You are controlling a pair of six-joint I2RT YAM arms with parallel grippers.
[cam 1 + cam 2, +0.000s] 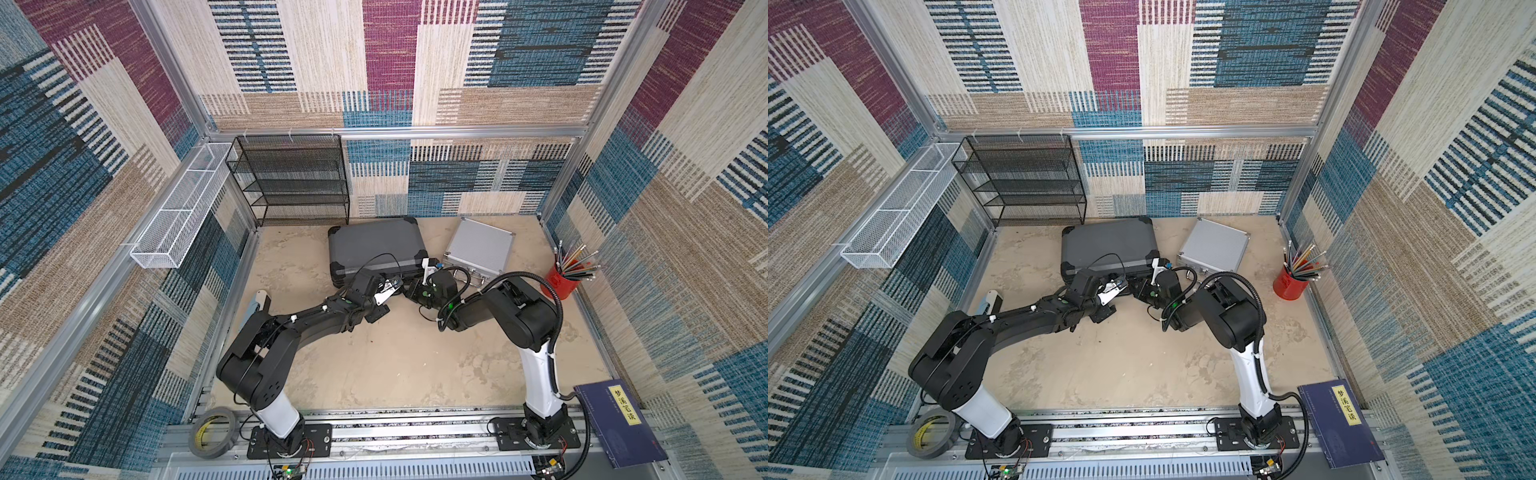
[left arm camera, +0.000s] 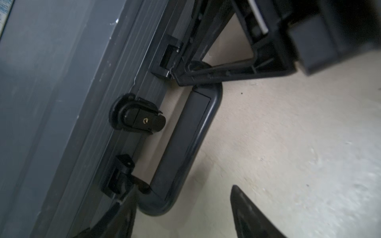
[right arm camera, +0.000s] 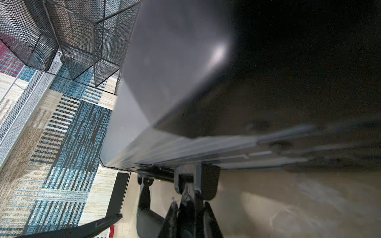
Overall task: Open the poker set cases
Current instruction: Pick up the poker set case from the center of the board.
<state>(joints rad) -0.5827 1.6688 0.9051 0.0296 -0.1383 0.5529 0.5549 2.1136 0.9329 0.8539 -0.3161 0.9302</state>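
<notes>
The large dark grey poker set case (image 1: 376, 245) lies shut at the back centre, its front edge facing my arms. Right of it lies the ribbed silver case (image 1: 478, 247), also shut. My left gripper (image 2: 183, 197) is open at the dark case's front, its fingers straddling one end of the carry handle (image 2: 185, 144). A round centre lock (image 2: 140, 119) and a latch (image 2: 119, 175) sit beside the handle. My right gripper (image 3: 189, 203) is shut on the other latch tab (image 3: 186, 185) at the case's front edge. Both grippers meet at that edge in both top views.
A black wire-mesh shelf rack (image 1: 291, 178) stands behind the dark case. A white mesh basket (image 1: 178, 208) hangs on the left wall. A red pencil cup (image 1: 563, 284) stands far right, a blue book (image 1: 619, 424) front right, a tape roll (image 1: 214, 432) front left.
</notes>
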